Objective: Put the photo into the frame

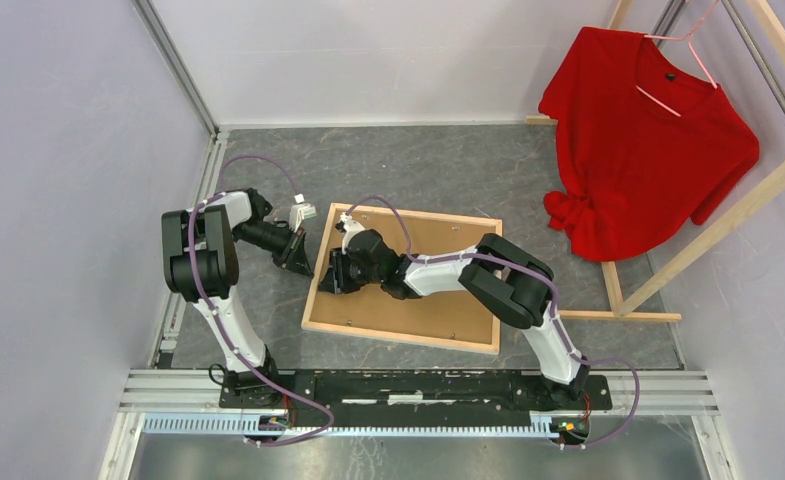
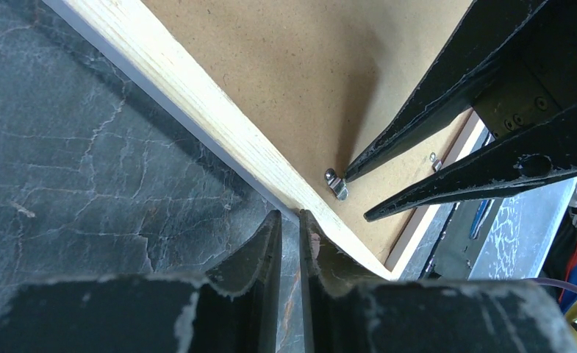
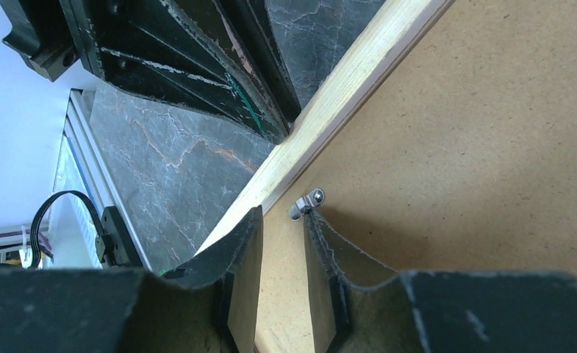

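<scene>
I see left arm [image 1: 203, 255] bent high at elbow, reaching right. Left claw [image 2: 287, 215] points down, fingers almost together, thin gap, nothing between. Right arm [image 1: 513, 285] stretched left, wrist tipped down. Right claw [image 3: 281, 213] fingers a bit apart, holding nothing. Claws face each other, close.

Pretty bright, even light from above, no glare. In the left wrist view the right gripper [image 2: 356, 197] throws a soft shadow on the board [image 2: 270, 51] around 1 o'clock.
</scene>
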{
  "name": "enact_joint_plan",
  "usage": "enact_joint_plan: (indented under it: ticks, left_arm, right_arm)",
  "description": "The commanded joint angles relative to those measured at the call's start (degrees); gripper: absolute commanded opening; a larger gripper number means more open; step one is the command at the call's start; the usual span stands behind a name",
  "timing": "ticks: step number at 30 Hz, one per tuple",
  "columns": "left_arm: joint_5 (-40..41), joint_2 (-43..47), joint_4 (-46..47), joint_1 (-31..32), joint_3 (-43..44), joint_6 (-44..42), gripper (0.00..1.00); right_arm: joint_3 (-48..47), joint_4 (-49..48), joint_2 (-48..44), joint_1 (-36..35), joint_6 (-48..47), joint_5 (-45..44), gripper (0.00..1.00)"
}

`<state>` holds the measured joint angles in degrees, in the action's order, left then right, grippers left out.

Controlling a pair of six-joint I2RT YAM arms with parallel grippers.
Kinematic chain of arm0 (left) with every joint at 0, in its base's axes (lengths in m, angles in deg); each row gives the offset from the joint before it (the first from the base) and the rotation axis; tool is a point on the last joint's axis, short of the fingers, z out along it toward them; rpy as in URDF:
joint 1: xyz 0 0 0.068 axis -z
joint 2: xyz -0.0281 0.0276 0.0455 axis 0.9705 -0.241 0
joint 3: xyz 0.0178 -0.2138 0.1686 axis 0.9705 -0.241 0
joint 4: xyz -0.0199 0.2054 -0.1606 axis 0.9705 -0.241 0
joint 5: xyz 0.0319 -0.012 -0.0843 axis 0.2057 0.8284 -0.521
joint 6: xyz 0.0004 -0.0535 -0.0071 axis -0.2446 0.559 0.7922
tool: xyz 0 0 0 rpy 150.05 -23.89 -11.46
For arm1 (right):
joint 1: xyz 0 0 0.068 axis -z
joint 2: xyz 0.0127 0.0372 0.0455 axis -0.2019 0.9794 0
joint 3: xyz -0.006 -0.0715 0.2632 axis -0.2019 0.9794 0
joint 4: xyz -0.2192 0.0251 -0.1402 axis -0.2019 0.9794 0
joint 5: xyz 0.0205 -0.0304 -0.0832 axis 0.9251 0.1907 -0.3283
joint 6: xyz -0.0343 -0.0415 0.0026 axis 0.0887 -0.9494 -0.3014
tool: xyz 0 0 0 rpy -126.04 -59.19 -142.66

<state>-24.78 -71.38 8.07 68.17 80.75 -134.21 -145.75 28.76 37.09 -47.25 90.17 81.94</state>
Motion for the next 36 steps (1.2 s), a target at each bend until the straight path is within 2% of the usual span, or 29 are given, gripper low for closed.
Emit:
enact_joint_plan:
  ticks: [1,36]
  left_arm:
    - [2.5,1.1,3.9,0.4,-0.2,0.4,0.20]
    - [2.7,1.7,3.9,0.8,-1.1,-0.8,0.17]
  right_arm:
    - [-2.2,0.6,1.4,-0.4,0.2,0.4,0.33]
    - [-5.3,-0.6,5.7,0.1,2.1,1.3,0.28]
